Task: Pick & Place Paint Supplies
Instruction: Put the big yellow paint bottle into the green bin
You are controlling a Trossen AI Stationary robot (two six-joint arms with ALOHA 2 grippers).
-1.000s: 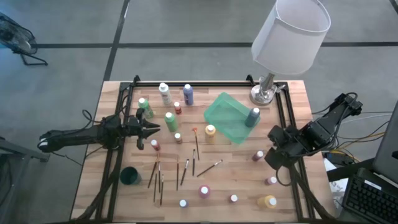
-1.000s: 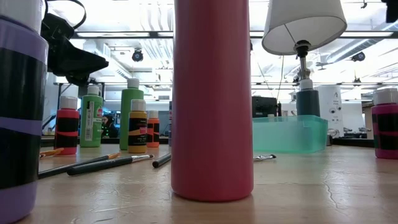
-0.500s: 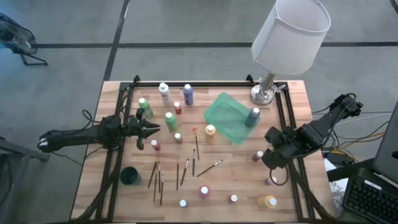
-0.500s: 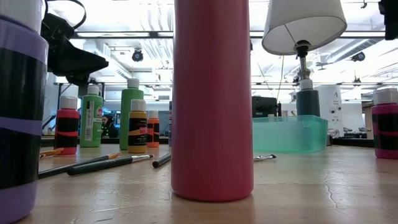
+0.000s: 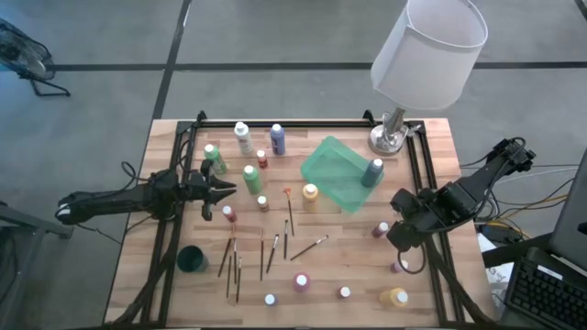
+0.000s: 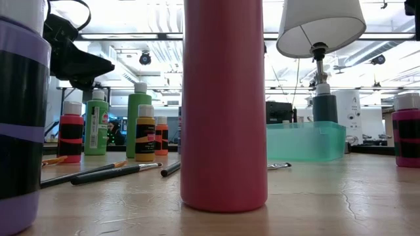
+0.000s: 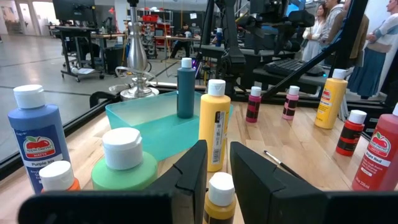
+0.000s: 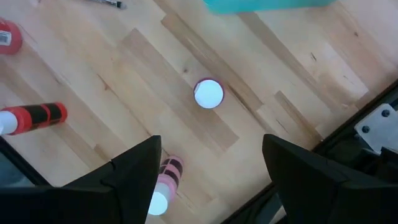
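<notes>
**Two arms over the paint bottles**

The right hand [image 5: 404,234] points down, fingers wide apart, above a dark pink bottle [image 8: 208,93] on the surface [image 5: 358,266]. The left hand [image 5: 220,191] reaches flat among bottles, fingers slightly apart, toward a small yellow bottle [image 7: 220,194].

The left arm stretches level across the table's left side, its gripper [image 5: 223,190] pointing toward the middle with fingers [image 7: 193,177] set a narrow gap apart. The right arm folds in from the right edge, its gripper [image 5: 401,236] aimed down at the tabletop, fingers [image 8: 134,180] spread wide.
</notes>
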